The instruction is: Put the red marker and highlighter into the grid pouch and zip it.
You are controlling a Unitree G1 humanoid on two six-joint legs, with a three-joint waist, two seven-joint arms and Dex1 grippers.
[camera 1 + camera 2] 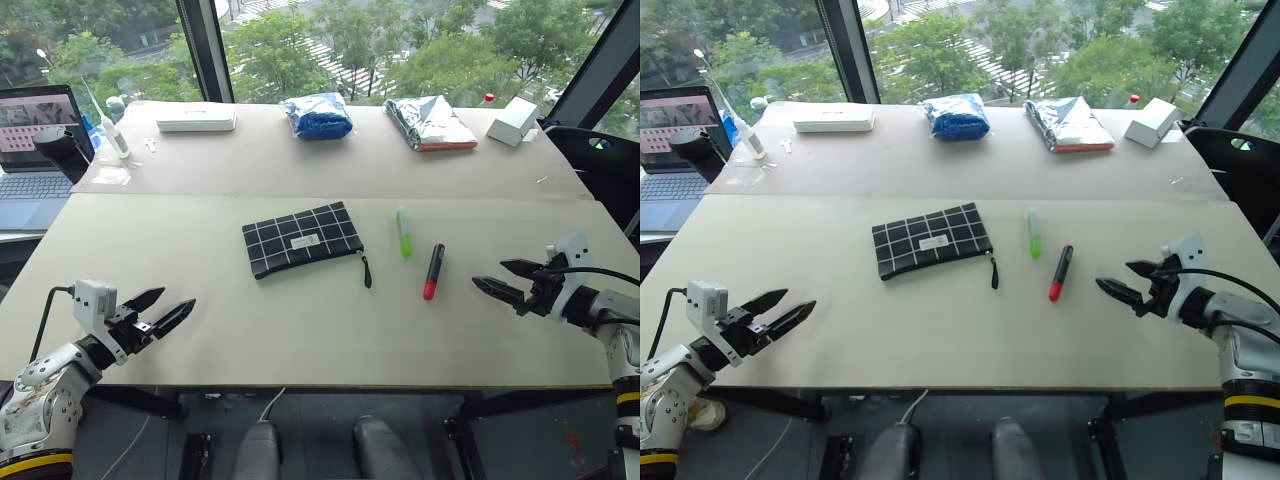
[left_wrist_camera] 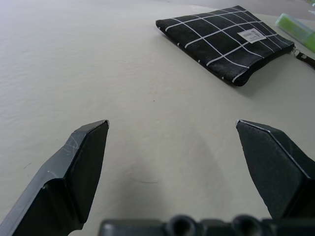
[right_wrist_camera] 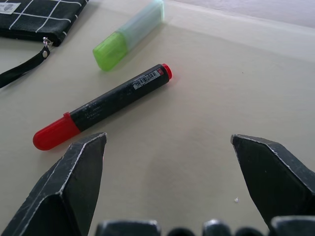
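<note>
Looking across the worktop (image 1: 200,330), we see a wide bare stretch of pale surface along its near edge, with our two arms low at the near left and near right corners and open room between them. The grid pouch (image 1: 300,238) lies flat near the middle, its long side slanting slightly, its black zip-pull strap (image 1: 365,270) trailing off its right end toward the near side. Just right of the pouch lies the highlighter (image 1: 403,232), and just right of that, apart from it, the red marker (image 1: 433,271), its red cap end pointing toward the near edge. Both pens lie loose on the worktop, touching nothing. A seam runs across the worktop beyond the pouch, and the far part carries other things well apart from the task's: a white flat box (image 1: 196,119) at far left, a blue bag (image 1: 318,115), a silver foil packet (image 1: 430,123), and a small white box (image 1: 513,120) at far right. A laptop (image 1: 35,150) stands off the left edge, and a bottle (image 1: 110,135) near it. Nothing lies between either gripper and the pens or pouch. Our left gripper (image 1: 162,308) hangs just over the near left edge, fingers spread wide, holding nothing. Our right gripper (image 1: 505,279) sits near the right edge, fingers likewise wide apart and empty, pointing toward the red marker.
</note>
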